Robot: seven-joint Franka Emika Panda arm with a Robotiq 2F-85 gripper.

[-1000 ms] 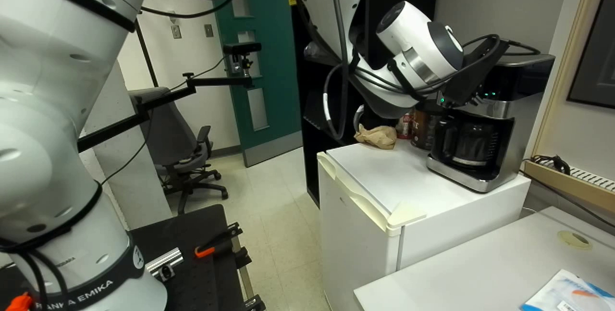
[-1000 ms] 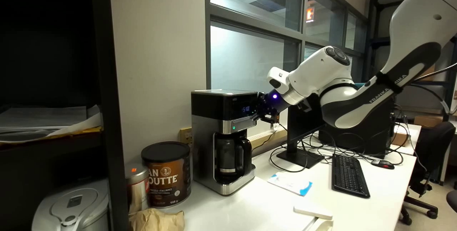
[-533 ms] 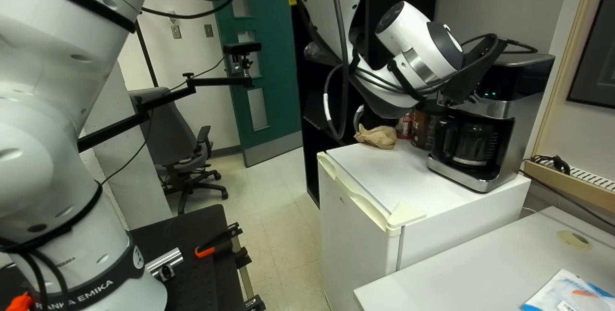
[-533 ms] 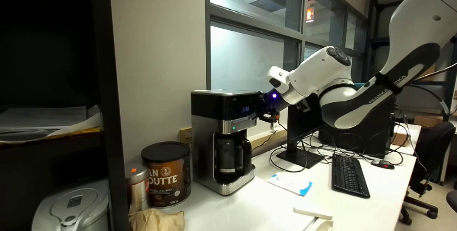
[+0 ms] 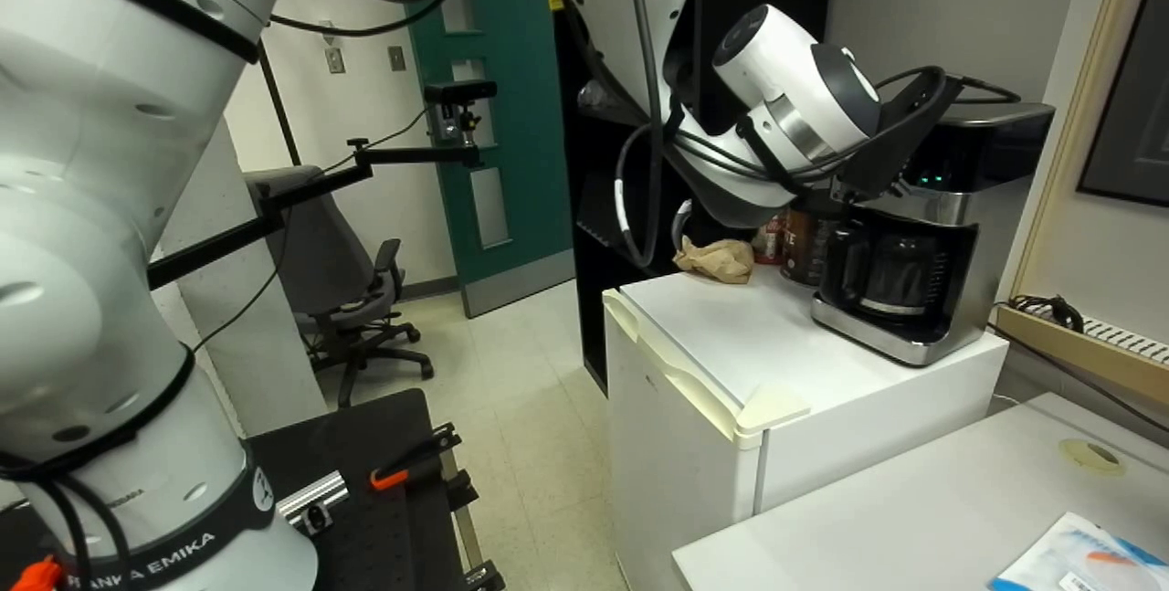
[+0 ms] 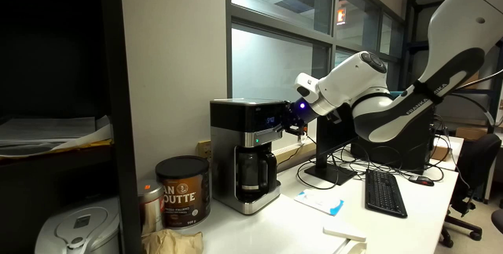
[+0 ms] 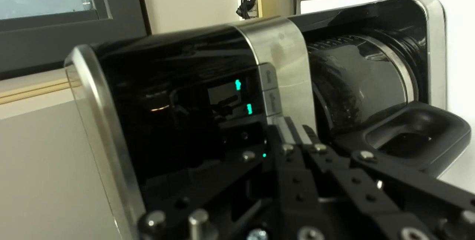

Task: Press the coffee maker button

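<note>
The coffee maker, black and silver with a dark glass carafe, stands upright in both exterior views (image 5: 995, 253) (image 6: 224, 159) and fills the middle of the wrist view (image 7: 284, 45). A row of silver buttons (image 7: 271, 88) runs along the silver band beside its black display; green digits show there. A green light (image 6: 257, 140) glows on the band. My gripper (image 7: 291, 127) is shut, its fingertips side by side with nothing seen between them. They lie at the lower end of the button row and cover part of it; I cannot tell whether they touch. An exterior view shows the gripper (image 6: 279, 128) at the machine's front.
The coffee maker stands on a white mini fridge (image 5: 685, 472). A coffee can (image 6: 182, 195) and a crumpled paper bag (image 5: 717, 259) are beside it. A monitor (image 6: 334, 140), keyboard (image 6: 385, 193) and loose cables are on the desk. The carafe handle (image 7: 412, 136) juts out near the fingers.
My gripper has moved slightly closer to the coffee maker's front since a second ago. In the last half second the arm has barely moved. The coffee maker has stayed in place.
</note>
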